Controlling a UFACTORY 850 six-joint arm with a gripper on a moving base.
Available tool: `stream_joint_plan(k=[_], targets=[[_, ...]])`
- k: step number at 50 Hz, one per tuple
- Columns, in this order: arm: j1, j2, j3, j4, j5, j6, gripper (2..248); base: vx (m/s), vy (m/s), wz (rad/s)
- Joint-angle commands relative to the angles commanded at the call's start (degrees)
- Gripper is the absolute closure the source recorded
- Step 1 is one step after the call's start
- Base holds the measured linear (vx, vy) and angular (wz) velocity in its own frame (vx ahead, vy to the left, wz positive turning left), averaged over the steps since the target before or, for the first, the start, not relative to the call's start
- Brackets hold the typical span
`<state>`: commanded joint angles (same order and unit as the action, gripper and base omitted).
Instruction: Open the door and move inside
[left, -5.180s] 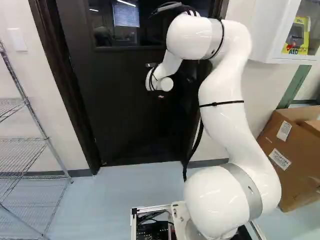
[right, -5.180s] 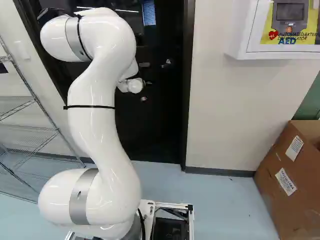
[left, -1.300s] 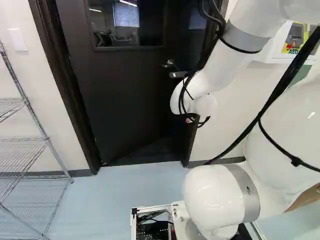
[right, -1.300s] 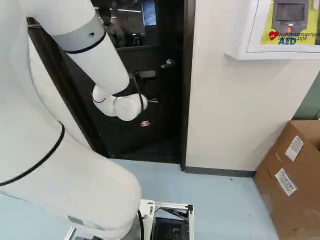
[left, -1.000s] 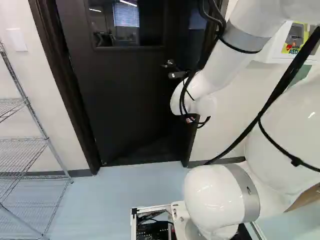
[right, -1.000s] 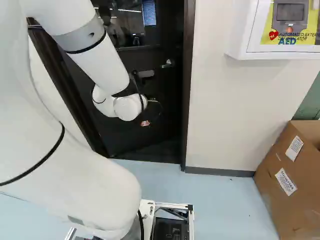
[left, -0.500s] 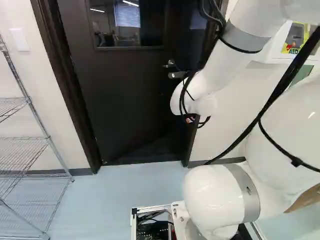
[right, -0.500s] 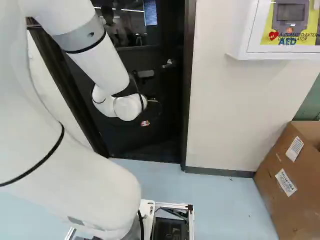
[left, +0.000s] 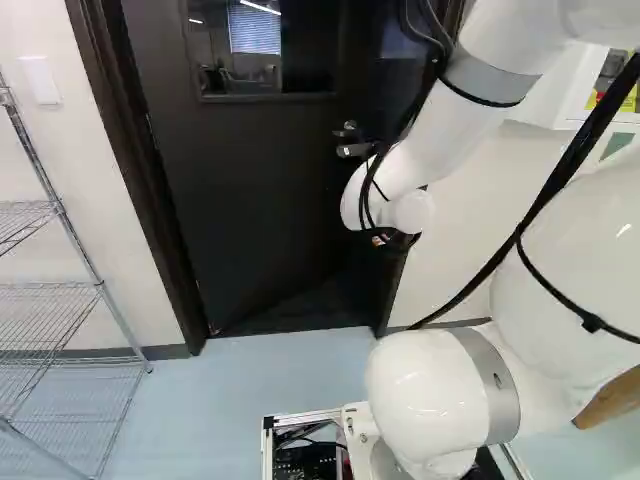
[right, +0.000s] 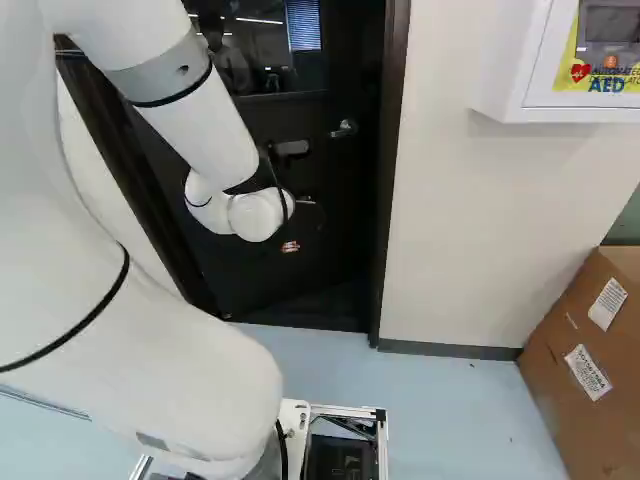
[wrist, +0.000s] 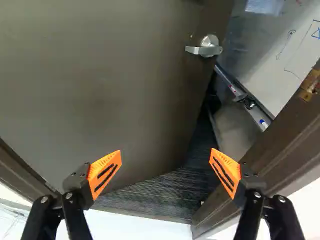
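Your hand (wrist: 165, 152) is wide open, with nothing in it. Ahead, the door (wrist: 100, 90) is partly open, its lever handle (wrist: 204, 50) apart from the door frame (wrist: 280, 145). You probably have the hand there to push.

1. You have a smooth, pale blue floor (left: 230, 395) under and behind the fingers (wrist: 104, 172).
2. Ahead of and between your fingers, past the doorway's edge, lies a dark, finely ribbed floor covering (wrist: 160, 192).
3. Well out beyond your finger on the hinge side, a silver wire shelving rack (left: 101, 288) stands on the blue floor.
4. Out past your latch-side finger, a large brown cardboard box (right: 555, 400) with white labels sits on it.
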<state>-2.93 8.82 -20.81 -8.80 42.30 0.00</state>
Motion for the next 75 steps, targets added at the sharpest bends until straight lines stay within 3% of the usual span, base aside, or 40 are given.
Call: stream_joint_plan(k=[45, 75], targets=[[0.0, 0.0, 0.0, 0.0, 0.0, 0.0, 3, 0.095, 0.117, -0.022], [0.0, 0.0, 0.0, 0.0, 0.0, 0.0, 3, 0.087, 0.084, -0.215]])
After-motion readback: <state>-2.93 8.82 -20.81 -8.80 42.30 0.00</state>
